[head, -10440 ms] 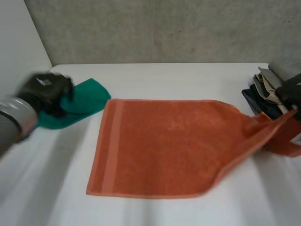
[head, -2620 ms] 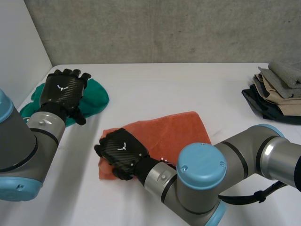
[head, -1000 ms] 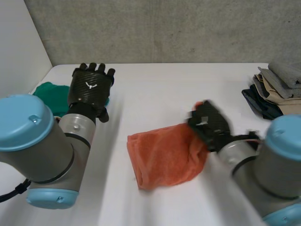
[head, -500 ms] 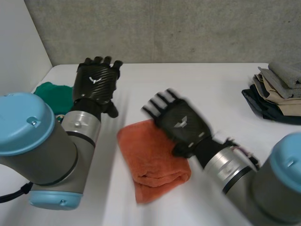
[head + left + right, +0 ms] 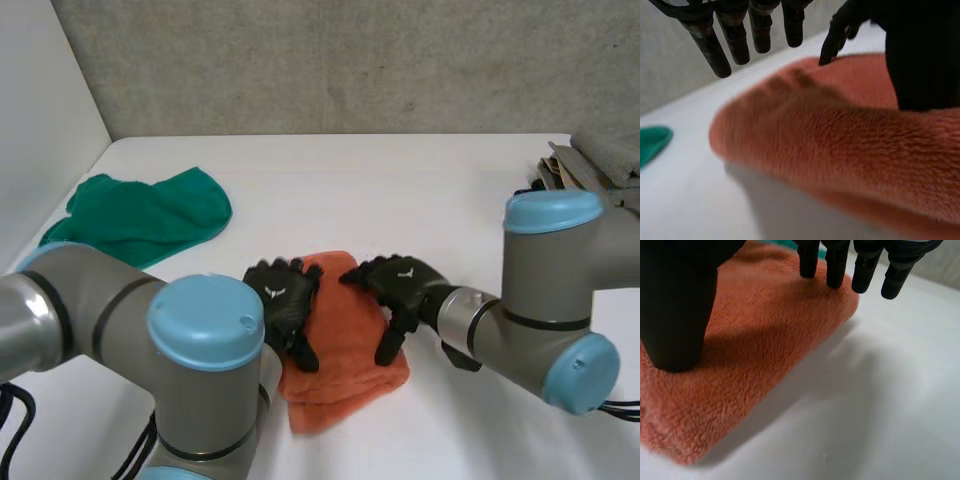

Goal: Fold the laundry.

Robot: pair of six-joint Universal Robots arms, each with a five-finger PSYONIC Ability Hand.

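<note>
Orange towel [image 5: 340,385] lies folded into a thick pad mid-counter [image 5: 400,190], and you have both hands on top of it. The left hand [image 5: 283,300] is at the pad's left side with its fingers [image 5: 735,35] bent down and spread. The right hand [image 5: 400,285] is spread on the right side, its fingers [image 5: 835,260] bent down with their tips at the towel's [image 5: 740,355] edge. Each hand's back carries a small white mark you cannot read as writing. Your left hand hides part of the pad's left edge. A green cloth [image 5: 150,215] lies rumpled well apart at the far left. The clothes stack [image 5: 600,155] at the far right is cut off behind your right arm [image 5: 550,290].
</note>
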